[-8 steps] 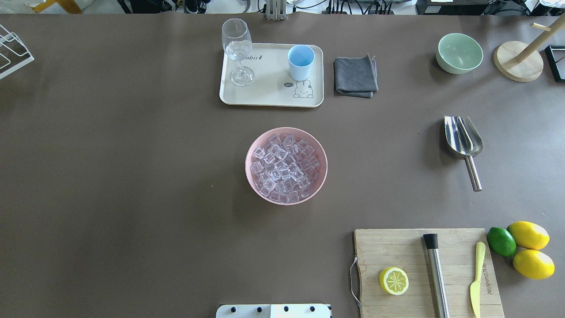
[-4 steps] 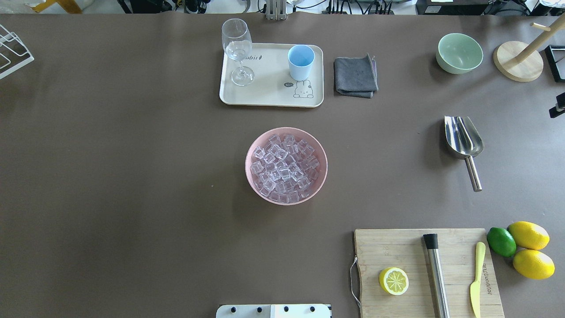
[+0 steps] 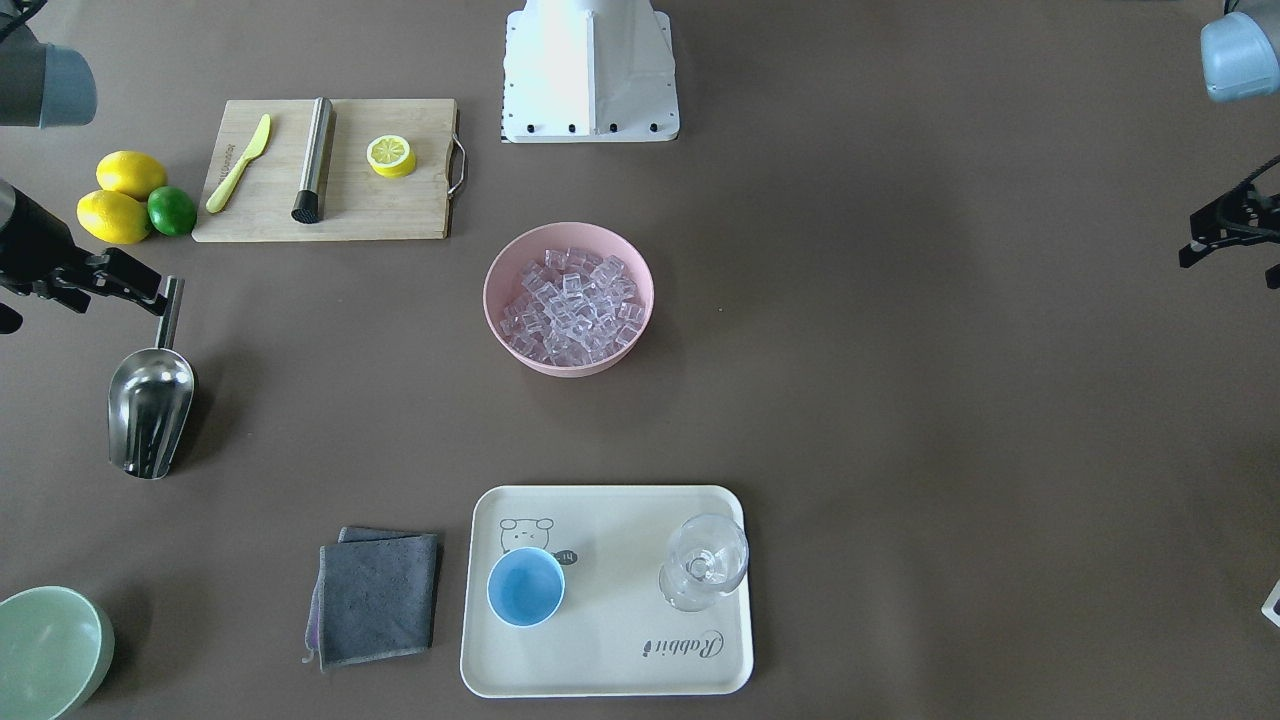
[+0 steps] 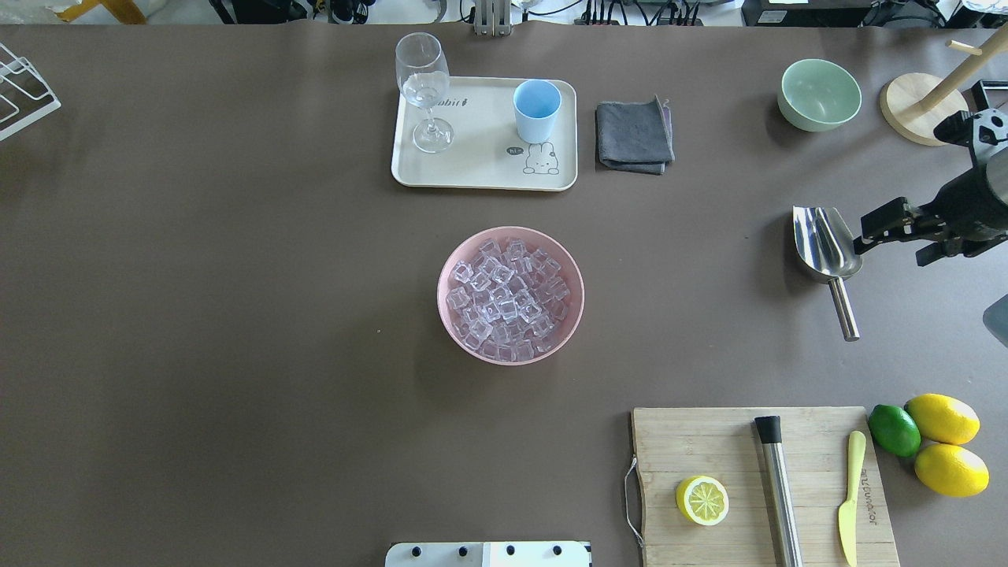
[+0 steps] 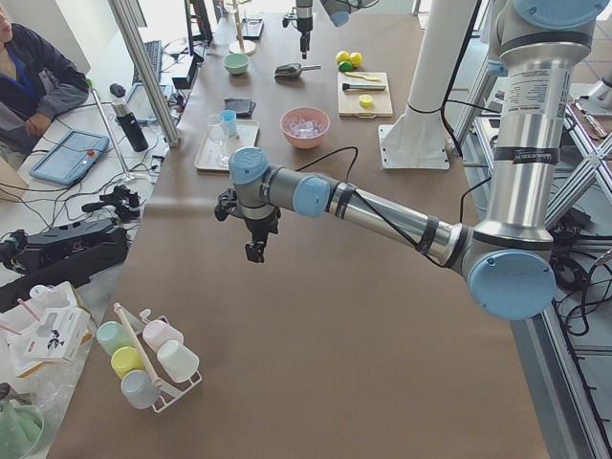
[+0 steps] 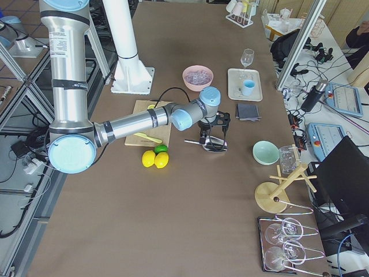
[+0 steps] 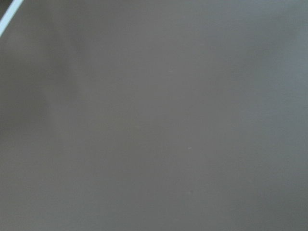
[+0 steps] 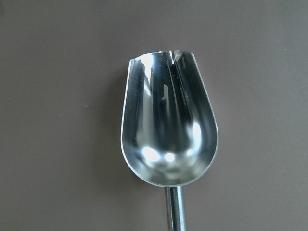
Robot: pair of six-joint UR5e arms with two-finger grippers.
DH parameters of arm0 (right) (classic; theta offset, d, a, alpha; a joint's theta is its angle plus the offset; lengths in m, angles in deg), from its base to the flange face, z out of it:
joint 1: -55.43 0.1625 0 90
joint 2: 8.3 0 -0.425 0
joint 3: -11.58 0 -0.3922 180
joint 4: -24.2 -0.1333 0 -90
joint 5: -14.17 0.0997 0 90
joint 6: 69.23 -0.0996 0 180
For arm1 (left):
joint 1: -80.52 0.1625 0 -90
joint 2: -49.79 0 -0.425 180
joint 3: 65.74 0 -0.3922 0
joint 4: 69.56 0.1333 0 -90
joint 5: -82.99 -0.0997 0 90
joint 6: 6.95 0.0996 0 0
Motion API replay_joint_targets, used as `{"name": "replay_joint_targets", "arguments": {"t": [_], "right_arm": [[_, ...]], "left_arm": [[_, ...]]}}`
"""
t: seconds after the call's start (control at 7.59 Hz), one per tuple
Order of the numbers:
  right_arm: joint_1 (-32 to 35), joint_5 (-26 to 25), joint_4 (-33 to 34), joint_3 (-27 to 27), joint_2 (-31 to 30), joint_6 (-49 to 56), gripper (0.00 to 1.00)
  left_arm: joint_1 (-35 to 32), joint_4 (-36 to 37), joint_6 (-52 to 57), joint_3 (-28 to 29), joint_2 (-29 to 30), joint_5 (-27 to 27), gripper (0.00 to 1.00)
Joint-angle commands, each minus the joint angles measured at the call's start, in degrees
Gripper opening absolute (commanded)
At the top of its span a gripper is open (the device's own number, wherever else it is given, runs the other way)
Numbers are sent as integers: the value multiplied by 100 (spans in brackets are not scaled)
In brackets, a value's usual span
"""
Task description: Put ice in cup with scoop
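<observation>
The steel scoop (image 4: pixel 823 244) lies on the table at the right, trough toward the far side, handle toward the robot. It fills the right wrist view (image 8: pixel 168 130). My right gripper (image 4: pixel 896 242) is open and empty, hovering just right of the scoop's trough; it also shows in the front view (image 3: pixel 80 305). The ice (image 4: pixel 508 298) fills a pink bowl (image 4: pixel 576 272) at the table's centre. The light-blue cup (image 4: pixel 537 106) stands upright on a cream tray (image 4: pixel 480 161) at the far side. My left gripper (image 3: pixel 1230 265) hangs, fingers apart and empty, over bare table far to the left.
A wine glass (image 4: pixel 424 87) stands on the tray beside the cup. A grey cloth (image 4: pixel 634 134), a green bowl (image 4: pixel 819 94) and a wooden stand (image 4: pixel 925 110) lie at the far right. A cutting board (image 4: pixel 709 441) with a steel rod (image 4: pixel 776 488), lemons and a lime sits near right.
My right arm has come in from the right edge. Its gripper now hangs beside the scoop. Nothing on the table has moved.
</observation>
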Motion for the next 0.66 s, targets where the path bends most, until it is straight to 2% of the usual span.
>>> {"name": "replay_joint_targets", "arguments": {"t": [0.0, 0.26, 0.53], "right_arm": [[-770, -743, -222, -57, -153, -192, 100], [-807, -754, -240, -285, -153, -140, 100], [-807, -745, -728, -644, -161, -183, 99]], "left_arm": [[1090, -34, -315, -516, 585, -33, 98], [1802, -252, -315, -640, 1051, -41, 98], [2225, -849, -306, -588, 1079, -146, 98]]}}
